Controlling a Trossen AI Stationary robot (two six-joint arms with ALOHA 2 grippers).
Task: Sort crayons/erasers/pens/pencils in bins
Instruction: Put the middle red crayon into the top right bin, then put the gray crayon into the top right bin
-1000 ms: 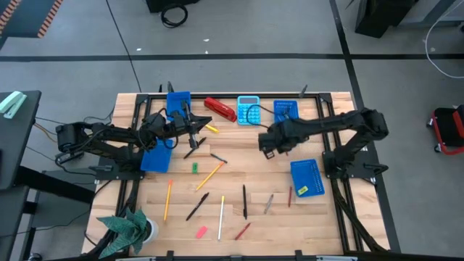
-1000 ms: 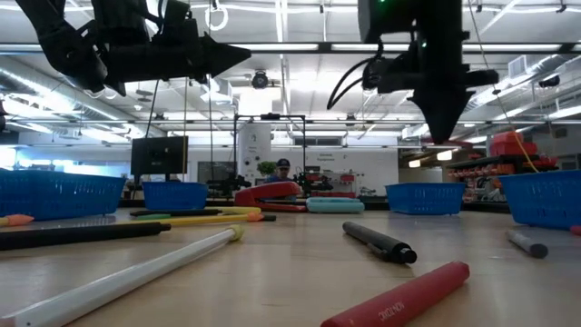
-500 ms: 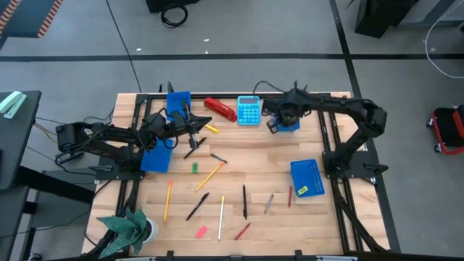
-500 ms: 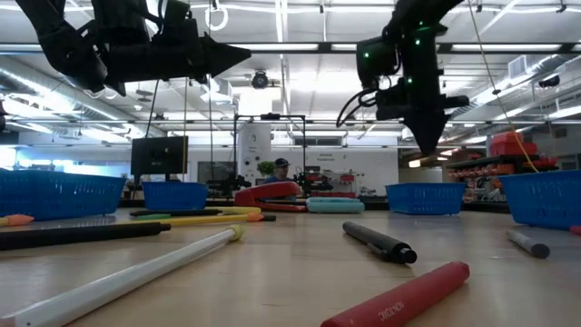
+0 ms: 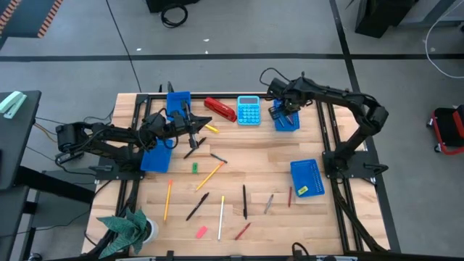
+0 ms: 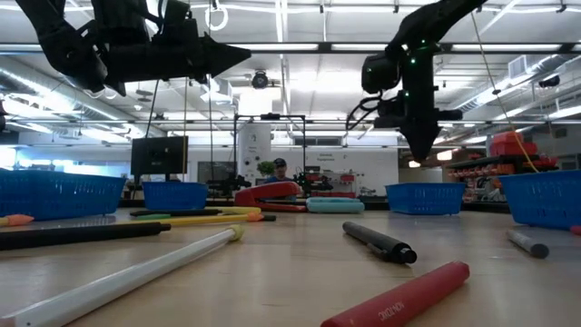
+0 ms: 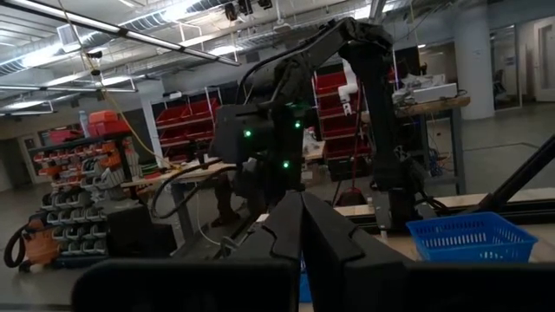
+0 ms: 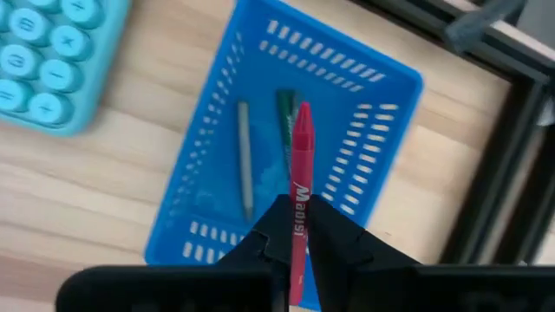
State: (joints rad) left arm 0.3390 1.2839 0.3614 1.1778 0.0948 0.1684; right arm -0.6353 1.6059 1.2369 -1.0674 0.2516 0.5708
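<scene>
We see the left gripper closed on nothing, raised near the back-left bin. Right gripper clamps a red crayon directly above the back-right bin, which holds a grey stick and a green one.

Both hands closed, raised

L end effector closed; blue bin beyond (R arm behind).
</scene>
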